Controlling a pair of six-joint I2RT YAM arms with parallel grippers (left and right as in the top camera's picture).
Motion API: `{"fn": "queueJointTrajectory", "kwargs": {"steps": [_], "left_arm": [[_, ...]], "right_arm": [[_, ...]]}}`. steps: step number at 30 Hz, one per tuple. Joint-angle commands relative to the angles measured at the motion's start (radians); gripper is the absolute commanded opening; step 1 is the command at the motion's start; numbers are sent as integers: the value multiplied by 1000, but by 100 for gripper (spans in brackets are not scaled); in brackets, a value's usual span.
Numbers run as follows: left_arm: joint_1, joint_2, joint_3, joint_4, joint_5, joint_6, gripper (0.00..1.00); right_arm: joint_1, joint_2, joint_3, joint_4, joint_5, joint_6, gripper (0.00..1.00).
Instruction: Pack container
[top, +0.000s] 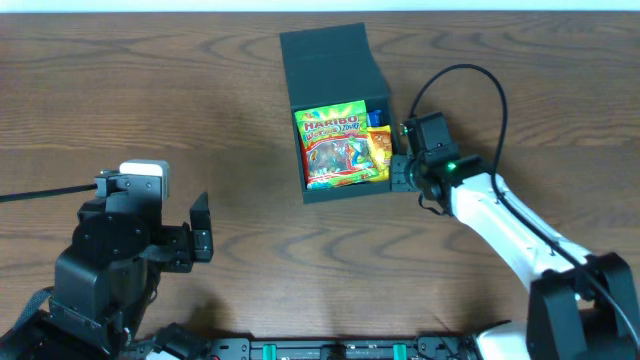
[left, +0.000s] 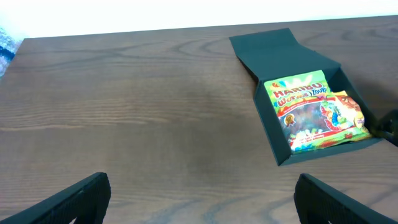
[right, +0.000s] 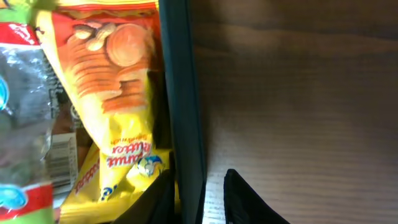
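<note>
The container (top: 330, 60), a dark teal-black box, lies open at the back centre with its flap lid folded away. Inside lie a green Haribo bag (top: 335, 145) and a yellow peanut-butter snack pack (top: 378, 150). My right gripper (top: 402, 160) straddles the box's right wall (right: 180, 93). Its inner finger (right: 158, 199) is beside the yellow pack (right: 118, 93), and its outer finger (right: 245, 199) stands a narrow gap off the wall. My left gripper (left: 202, 186) stands wide open over bare table at the front left, far from the box (left: 267, 53).
The wooden table runs wide on all sides of the box. A small blue item (top: 378, 108) shows in the box's back right corner. The right arm's cable (top: 470, 75) loops above the table to the right of the box.
</note>
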Motion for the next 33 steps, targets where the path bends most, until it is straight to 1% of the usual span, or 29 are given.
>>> {"fn": "queueJointTrajectory", "kwargs": {"steps": [1, 5, 9, 13, 16, 18, 23, 26, 33], "left_arm": [[6, 0, 13, -1, -18, 18, 95], [6, 0, 13, -1, -18, 18, 95], [6, 0, 13, -1, -18, 18, 95], [6, 0, 13, -1, -18, 18, 95], [6, 0, 13, -1, -18, 18, 95], [6, 0, 13, -1, -18, 18, 95], [6, 0, 13, -1, -18, 18, 95], [6, 0, 13, -1, -18, 18, 95], [6, 0, 13, -1, -18, 18, 95]], "right_arm": [[-6, 14, 16, -23, 6, -21, 26], [-6, 13, 16, -99, 9, -19, 10], [10, 12, 16, -181, -8, 20, 2], [70, 12, 16, -246, -93, 90, 1], [147, 12, 16, -298, -136, 202, 1], [237, 12, 16, -343, -137, 295, 1], [395, 10, 10, -360, -113, 378, 1], [425, -5, -14, -360, -103, 411, 1], [459, -108, -127, -348, -102, 572, 1]]}}
